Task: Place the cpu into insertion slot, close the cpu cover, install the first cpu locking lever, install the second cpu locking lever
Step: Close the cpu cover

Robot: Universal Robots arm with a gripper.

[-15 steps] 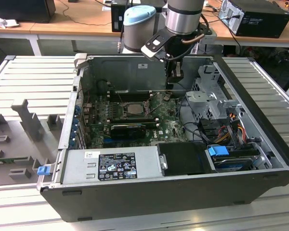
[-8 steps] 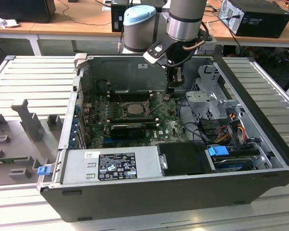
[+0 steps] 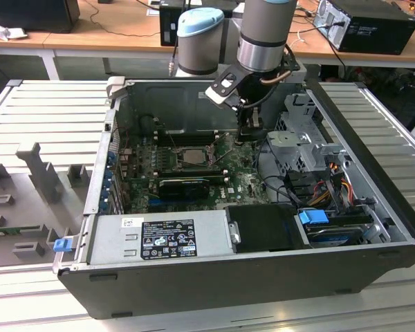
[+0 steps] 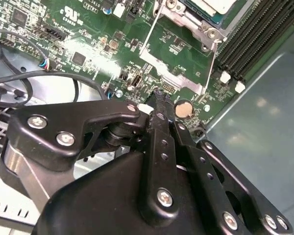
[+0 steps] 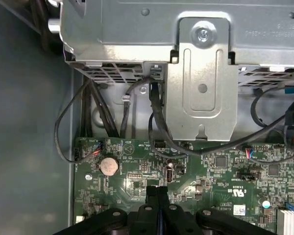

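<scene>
Exterior view, case: an open computer case (image 3: pixel 263 277) lies on a ribbed grey table (image 3: pixel 48 111), with the green motherboard (image 3: pixel 245 185) on its floor.
Exterior view, gripper: the gripper (image 3: pixel 251 135) hangs from the arm (image 3: pixel 263 34) inside the case, low over the board. The drive cage (image 3: pixel 301 138) is at its 3 o'clock.
Exterior view, insertion slot: the insertion slot (image 3: pixel 181 156) sits at about 8 o'clock from the gripper, clearly apart from it.
Exterior view, cpu: the cpu (image 3: pixel 194 155) is the pale square lying in the slot's centre.
Exterior view, cpu cover: it cannot be told apart from the slot's dark frame.
Exterior view, power supply: the power supply (image 3: pixel 166 235) is at 6 o'clock from the slot, against the near wall.

Second wrist view, fingers: the gripper (image 4: pixel 158 93) has its black fingers (image 4: pixel 160 113) pressed together with nothing between them. The tips are close over the board, just beside a coin cell (image 4: pixel 183 108).
Second wrist view, cpu: its pale top (image 4: pixel 213 4) lies inside the slot's metal frame (image 4: pixel 198 27), well apart from the fingertips.
Second wrist view, cpu cover: it is open, its two thin side bars reaching from the slot's near end toward the fingertips, joined by a metal strip.

First wrist view, fingers: the gripper (image 5: pixel 157 190) shows its fingers (image 5: pixel 151 195) closed against each other and empty.
First wrist view, surroundings: the coin cell (image 5: pixel 108 166) is near the tips. Black cables (image 5: pixel 159 127) loop between the board and the drive cage (image 5: pixel 201 83).
</scene>
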